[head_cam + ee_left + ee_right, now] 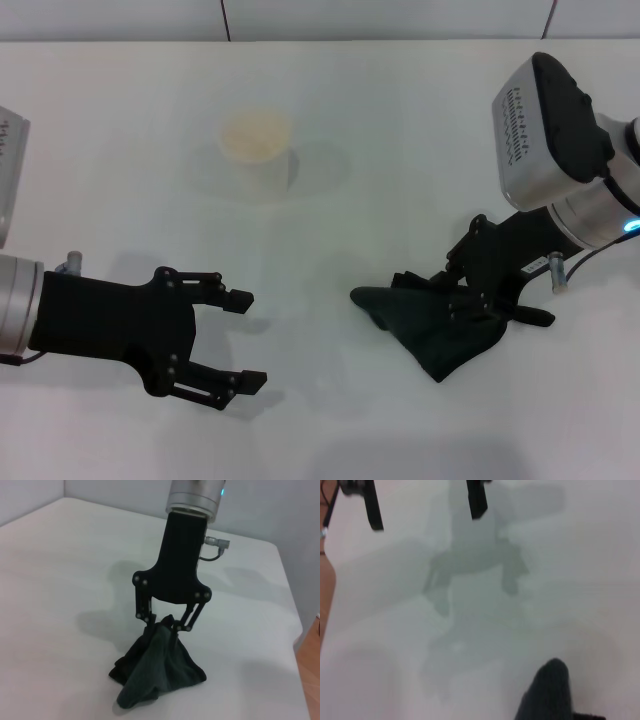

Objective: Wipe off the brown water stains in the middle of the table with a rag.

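**A:** Where is the rag (432, 322) at this moment?

**B:** It lies on the white desk (330, 420), on the robot's right side toward the near edge. It is a dark green-black bundle. One rounded corner reaches toward the middle of the desk, and the rest is gathered up under the right gripper (470, 300).

**A:** Are that gripper's jaws on it?

**B:** Yes. The left wrist view shows the right gripper (165, 625) pointing down, its jaws pressed together on the peak of the cloth (160, 667). The folds spread out below into a tent shape, with the lower edges resting on the desk.

**A:** And the left gripper (245, 338)?

**B:** It sits low over the desk on the robot's left, well apart from the rag. Its jaws are spread wide with nothing between them.

**A:** Can you see the brown water stains?

**B:** No distinct brown patch shows in any view. The middle of the desk, between the two grippers, looks plain white apart from shadows.

**A:** Anything else on the desk?

**B:** A white paper cup (258, 148) with a cream inside stands upright at the far middle, well apart from both grippers.
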### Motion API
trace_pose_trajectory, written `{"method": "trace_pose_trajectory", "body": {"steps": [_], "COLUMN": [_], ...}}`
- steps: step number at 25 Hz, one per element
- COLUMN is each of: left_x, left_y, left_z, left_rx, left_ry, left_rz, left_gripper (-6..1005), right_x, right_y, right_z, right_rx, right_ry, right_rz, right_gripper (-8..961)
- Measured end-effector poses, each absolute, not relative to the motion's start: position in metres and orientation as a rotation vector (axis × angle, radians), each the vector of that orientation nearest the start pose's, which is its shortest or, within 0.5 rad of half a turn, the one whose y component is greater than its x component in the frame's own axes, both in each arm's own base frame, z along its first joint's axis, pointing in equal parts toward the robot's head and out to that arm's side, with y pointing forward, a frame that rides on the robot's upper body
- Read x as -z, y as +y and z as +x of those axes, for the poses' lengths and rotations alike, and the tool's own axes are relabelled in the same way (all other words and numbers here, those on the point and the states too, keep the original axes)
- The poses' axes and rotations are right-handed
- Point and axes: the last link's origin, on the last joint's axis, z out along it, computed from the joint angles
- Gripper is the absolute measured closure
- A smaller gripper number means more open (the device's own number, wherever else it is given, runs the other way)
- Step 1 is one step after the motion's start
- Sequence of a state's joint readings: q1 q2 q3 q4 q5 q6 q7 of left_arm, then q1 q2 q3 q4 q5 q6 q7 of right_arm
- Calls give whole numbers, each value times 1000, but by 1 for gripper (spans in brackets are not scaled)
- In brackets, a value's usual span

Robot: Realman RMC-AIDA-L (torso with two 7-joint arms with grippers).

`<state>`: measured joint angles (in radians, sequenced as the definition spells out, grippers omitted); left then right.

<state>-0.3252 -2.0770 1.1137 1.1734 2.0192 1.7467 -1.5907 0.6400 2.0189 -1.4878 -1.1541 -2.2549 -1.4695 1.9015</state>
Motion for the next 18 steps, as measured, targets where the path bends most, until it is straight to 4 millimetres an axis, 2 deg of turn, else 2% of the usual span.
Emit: {"method": "trace_pose_trajectory", "body": {"steps": [5,9,14,18], "left_x": [-9,-14,-25,-36], "left_y": [277,277,276,270], "left_z": [-236,-240,-251,-263], "left_rx": [320,390,494,562], "left_ry": [-371,-366,-382,-409], "left_rz": [-3090,-3053,-2977,-2903], "left_gripper": [104,104,104,104], "right_x": [25,4,-24,-39], "right_y": [345,343,339,336], "right_z": [169,174,192,206], "right_rx": [201,40,-134,-295], "right_ry": [115,113,134,152], "right_rz": [-3069,-3069,-3035,-3006], "right_gripper": [707,538,299,300]}}
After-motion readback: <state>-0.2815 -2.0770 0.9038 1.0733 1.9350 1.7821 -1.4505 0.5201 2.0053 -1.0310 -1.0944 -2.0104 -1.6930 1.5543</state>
